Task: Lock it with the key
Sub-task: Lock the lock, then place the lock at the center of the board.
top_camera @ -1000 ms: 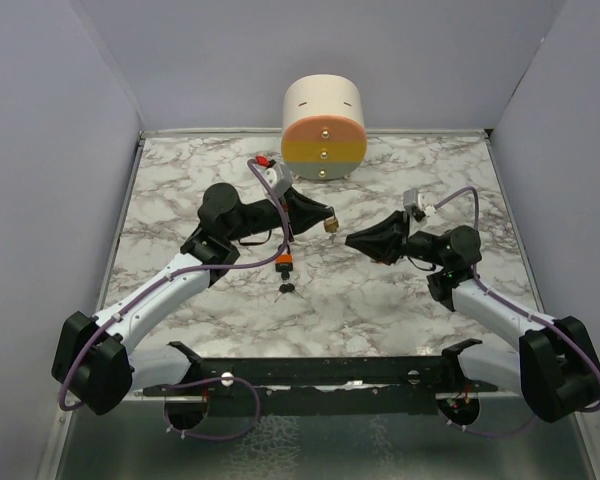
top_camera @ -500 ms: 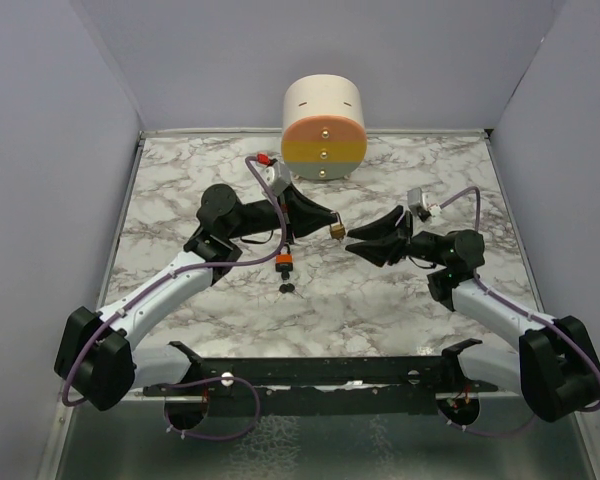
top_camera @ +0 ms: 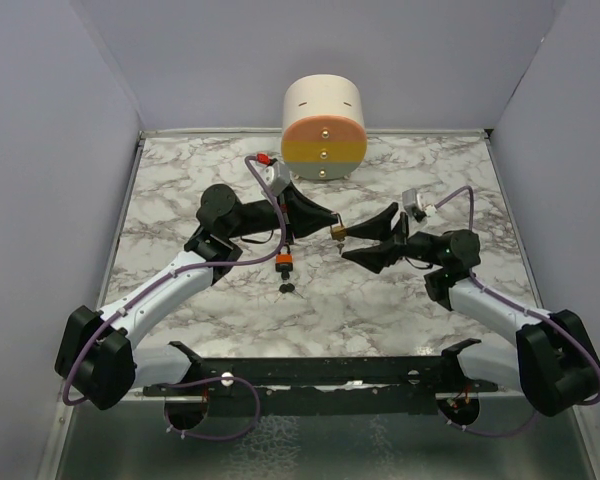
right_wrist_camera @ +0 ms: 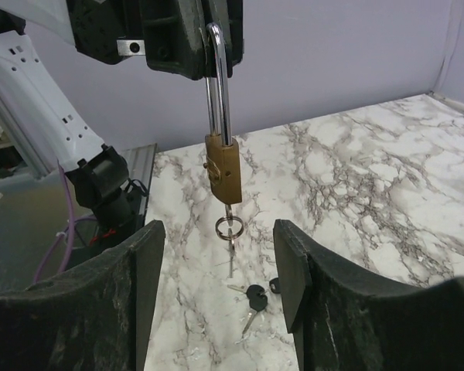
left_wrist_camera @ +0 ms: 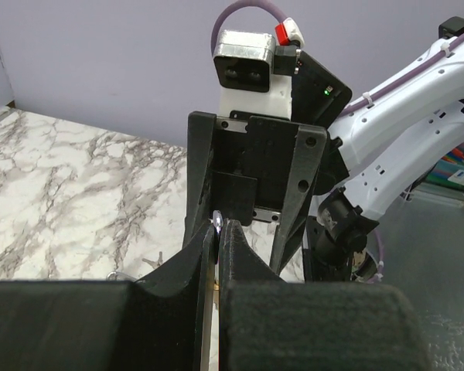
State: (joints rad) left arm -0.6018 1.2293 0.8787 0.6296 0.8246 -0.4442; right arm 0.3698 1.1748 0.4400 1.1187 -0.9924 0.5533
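1. The left jaws are closed on the shackle [right_wrist_camera: 219,69] of a brass padlock [right_wrist_camera: 223,166]. It hangs upright from them above the desk [top_camera: 180,180], body downward.
2. In the left wrist view the shackle shows only as a thin metal strip pinched between the two closed jaws.
3. The right jaws stand open and spread wide. In the right wrist view the padlock hangs in line with the gap between them, roughly centred, and touches neither.
4. From above, the tips of the right jaws lie just beside the padlock. Whether it sits past the tips or only in front of them I cannot tell.
5. A ring [right_wrist_camera: 229,227] hangs just under the padlock's body.
6. Black-headed keys [right_wrist_camera: 254,296] lie on the desk below, apart from both sets of jaws.
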